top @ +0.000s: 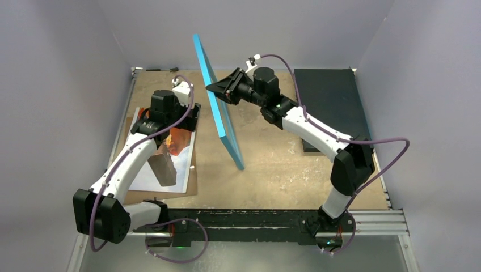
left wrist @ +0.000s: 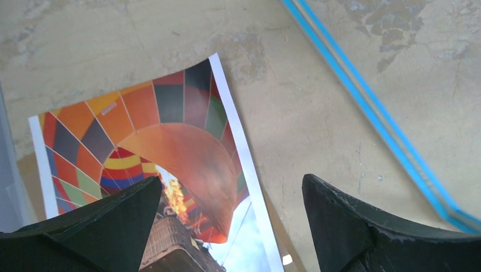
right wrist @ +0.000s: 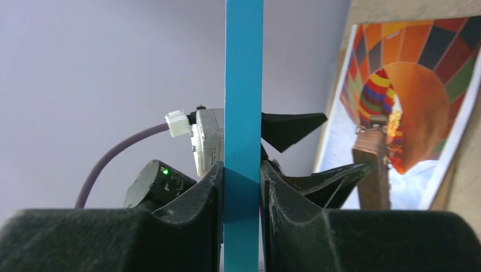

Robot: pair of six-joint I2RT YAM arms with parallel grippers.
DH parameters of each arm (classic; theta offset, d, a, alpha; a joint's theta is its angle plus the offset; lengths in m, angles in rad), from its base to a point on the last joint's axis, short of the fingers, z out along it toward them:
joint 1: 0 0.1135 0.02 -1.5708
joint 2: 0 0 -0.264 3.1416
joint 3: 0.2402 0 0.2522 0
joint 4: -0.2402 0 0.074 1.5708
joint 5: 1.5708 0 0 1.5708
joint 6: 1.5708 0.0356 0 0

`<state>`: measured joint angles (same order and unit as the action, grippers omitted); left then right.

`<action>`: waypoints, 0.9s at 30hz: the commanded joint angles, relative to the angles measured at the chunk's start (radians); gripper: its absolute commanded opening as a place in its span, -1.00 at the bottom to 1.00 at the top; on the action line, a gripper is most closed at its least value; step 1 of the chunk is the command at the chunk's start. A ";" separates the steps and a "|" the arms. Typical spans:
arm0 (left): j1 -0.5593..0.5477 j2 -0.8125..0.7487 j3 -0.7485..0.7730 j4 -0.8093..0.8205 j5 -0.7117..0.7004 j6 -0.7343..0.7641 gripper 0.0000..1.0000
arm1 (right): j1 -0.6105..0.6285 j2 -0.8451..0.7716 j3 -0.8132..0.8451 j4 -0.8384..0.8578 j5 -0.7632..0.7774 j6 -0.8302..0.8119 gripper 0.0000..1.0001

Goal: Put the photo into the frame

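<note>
The photo (top: 180, 143) lies face up at the left of the table, balloon side showing. It also shows in the left wrist view (left wrist: 170, 141) and the right wrist view (right wrist: 408, 73). My left gripper (top: 192, 117) is open and empty, and hovers over the photo's far right part; its midpoint (left wrist: 231, 181) is over the print's edge. The frame (top: 218, 107), bright blue, stands on edge across the table's middle. My right gripper (top: 219, 89) is shut on its upper edge (right wrist: 244, 85), fingers (right wrist: 198, 198) pressed to both faces. Its lower edge runs past in the left wrist view (left wrist: 368, 107).
A brown backing board (top: 192, 177) lies under the photo. A dark brown basket is printed on the photo's near part. A dark rectangular mat (top: 329, 102) lies at the back right. Grey walls enclose the table.
</note>
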<state>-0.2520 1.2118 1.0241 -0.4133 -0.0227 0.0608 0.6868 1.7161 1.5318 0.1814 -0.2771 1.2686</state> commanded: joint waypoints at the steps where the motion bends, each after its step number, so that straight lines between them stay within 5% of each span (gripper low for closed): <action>1: 0.023 0.001 0.018 -0.031 0.041 -0.080 0.85 | -0.004 -0.078 -0.088 0.378 -0.027 0.190 -1.00; 13: 0.009 0.155 -0.011 0.030 0.068 -0.120 0.95 | -0.068 -0.161 -0.379 0.545 -0.062 0.334 -1.00; 27: -0.174 0.341 0.016 0.131 -0.098 -0.141 0.89 | -0.238 -0.295 -0.517 0.359 -0.117 0.211 -0.98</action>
<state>-0.4232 1.5032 1.0153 -0.3225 -0.0788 -0.0456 0.4934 1.4734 1.0279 0.6235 -0.3622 1.5810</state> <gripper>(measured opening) 0.955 0.272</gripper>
